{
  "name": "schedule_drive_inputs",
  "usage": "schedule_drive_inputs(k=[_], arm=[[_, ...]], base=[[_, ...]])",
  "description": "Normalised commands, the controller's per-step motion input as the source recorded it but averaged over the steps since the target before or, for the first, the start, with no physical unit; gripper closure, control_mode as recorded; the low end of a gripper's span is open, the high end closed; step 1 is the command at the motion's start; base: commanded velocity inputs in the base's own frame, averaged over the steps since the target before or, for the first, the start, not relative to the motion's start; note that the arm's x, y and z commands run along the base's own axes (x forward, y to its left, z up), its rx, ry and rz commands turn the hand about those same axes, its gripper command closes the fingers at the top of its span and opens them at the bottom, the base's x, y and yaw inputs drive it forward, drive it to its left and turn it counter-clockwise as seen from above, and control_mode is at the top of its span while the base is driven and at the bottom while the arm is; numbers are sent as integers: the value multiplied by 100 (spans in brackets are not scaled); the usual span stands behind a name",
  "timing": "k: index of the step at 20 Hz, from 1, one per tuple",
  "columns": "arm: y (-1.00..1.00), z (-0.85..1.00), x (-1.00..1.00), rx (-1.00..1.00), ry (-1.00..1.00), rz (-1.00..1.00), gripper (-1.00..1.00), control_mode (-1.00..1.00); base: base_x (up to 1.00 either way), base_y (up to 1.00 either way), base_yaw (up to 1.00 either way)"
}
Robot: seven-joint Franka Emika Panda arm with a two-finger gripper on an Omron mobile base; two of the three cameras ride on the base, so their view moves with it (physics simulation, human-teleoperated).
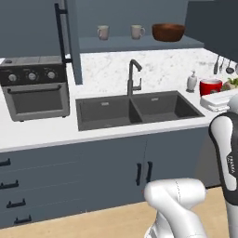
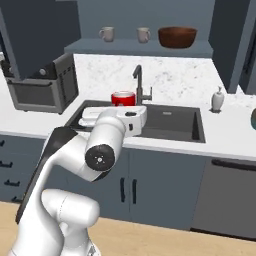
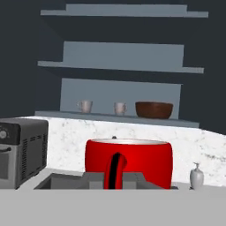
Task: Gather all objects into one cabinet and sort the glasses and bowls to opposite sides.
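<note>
The red cup (image 3: 132,161) fills the lower middle of the hand view, and my gripper (image 3: 115,181) is around its handle. From the base it hangs over the sink, red cup (image 2: 123,98) above gripper (image 2: 122,105); in the left base view the cup (image 1: 210,86) and gripper (image 1: 212,94) are at the right edge. The cabinet (image 1: 139,44) stands open, door (image 1: 69,37) swung left. On its lower shelf two beige mugs (image 1: 102,32) (image 1: 137,31) sit left of the brown wooden bowl (image 1: 168,32). The mugs (image 2: 106,33) (image 2: 143,34) and bowl (image 2: 177,37) stand apart.
A double sink (image 1: 135,109) with a dark faucet (image 1: 133,76) lies below the cabinet. A toaster oven (image 1: 35,88) stands on the counter at left. A white soap dispenser (image 2: 217,99) and a teal plant pot (image 2: 253,119) are at right.
</note>
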Motion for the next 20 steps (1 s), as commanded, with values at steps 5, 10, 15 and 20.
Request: schedule_drive_inputs(k=[5, 10, 15, 20], arm=[[0, 0, 0, 0, 0, 0, 100, 100], [0, 0, 0, 0, 0, 0, 100, 100], [0, 0, 0, 0, 0, 0, 100, 100], [0, 0, 0, 0, 0, 0, 100, 100]], base=[[77, -32, 0], [26, -7, 0], [52, 0, 0], [28, 4, 0]])
